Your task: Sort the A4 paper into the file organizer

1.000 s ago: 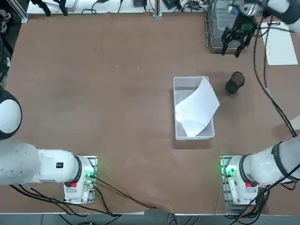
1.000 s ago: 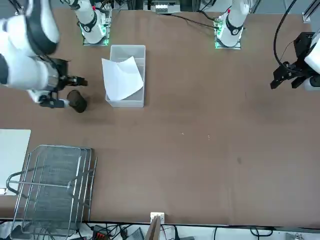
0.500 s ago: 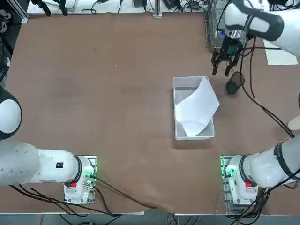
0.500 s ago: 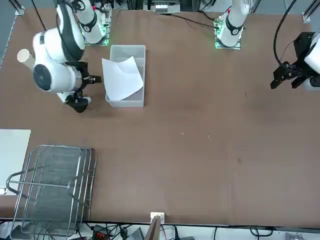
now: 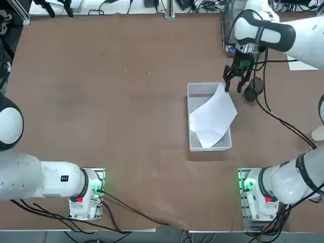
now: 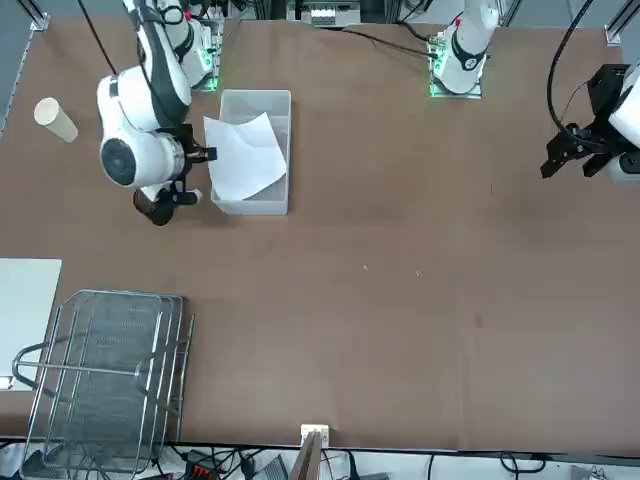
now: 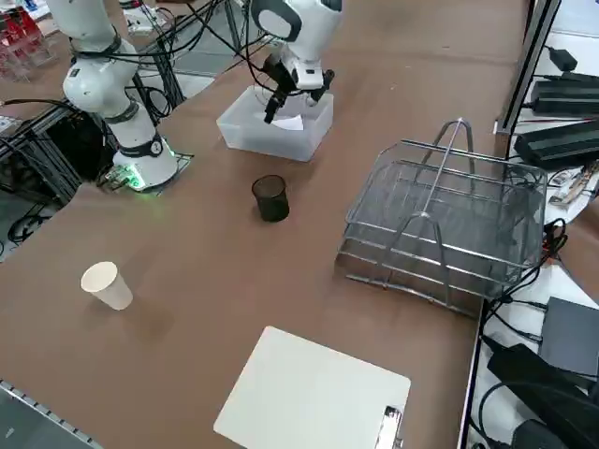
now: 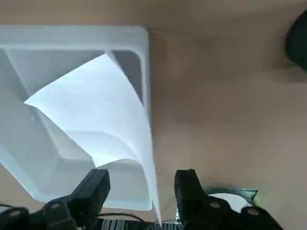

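On the brown surface [image 5: 126, 101] the silver-grey wire-mesh file organizer [image 7: 447, 229] stands well apart from our clear rectangular plastic bin [image 5: 193, 91], where the curled white A4 paper [image 5: 213, 116] leans corner-up over the rim. Our right gripper [image 5: 234, 81] hangs just beside that raised corner, jaws released, the sheet's edge rising between them in the wrist view.

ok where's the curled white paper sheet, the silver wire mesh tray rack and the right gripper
curled white paper sheet [image 5: 213, 115], top view, its middle
silver wire mesh tray rack [image 7: 449, 224], right side view, upper tray mesh
right gripper [image 5: 234, 87], top view, between its fingertips
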